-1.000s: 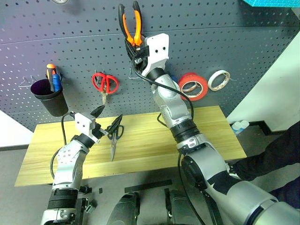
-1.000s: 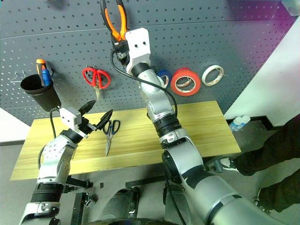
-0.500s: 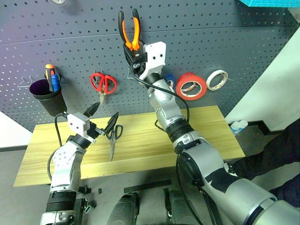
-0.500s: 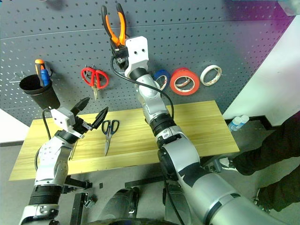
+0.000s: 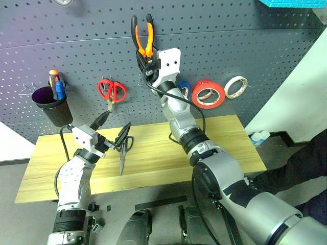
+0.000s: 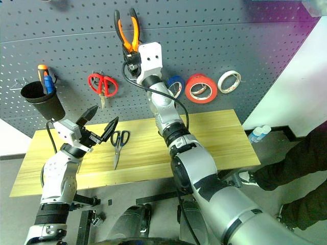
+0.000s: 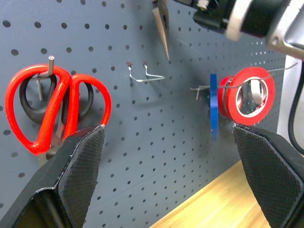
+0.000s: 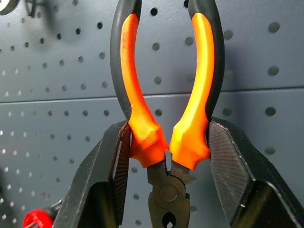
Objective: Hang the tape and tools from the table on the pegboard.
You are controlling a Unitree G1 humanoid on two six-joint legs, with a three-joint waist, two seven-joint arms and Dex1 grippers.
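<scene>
Pliers (image 8: 164, 118) clamped between right gripper (image 8: 166, 152) jaws, handles up against pegboard (image 5: 245, 46)

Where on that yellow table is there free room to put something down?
Most of the table is bare: the whole stretch right of the right arm, and the near-left corner. The one crowded spot is left of centre, where the dark-handled scissors lie beside the open left gripper.

Place: a workshop or robotics lab tool corner.
Wall: wide dark grey perforated pegboard (image 5: 255, 46) with wire hooks holding red-handled scissors (image 5: 112, 92) and tape rolls.
Bench: light yellow wood-grain tabletop (image 5: 219, 140).
</scene>
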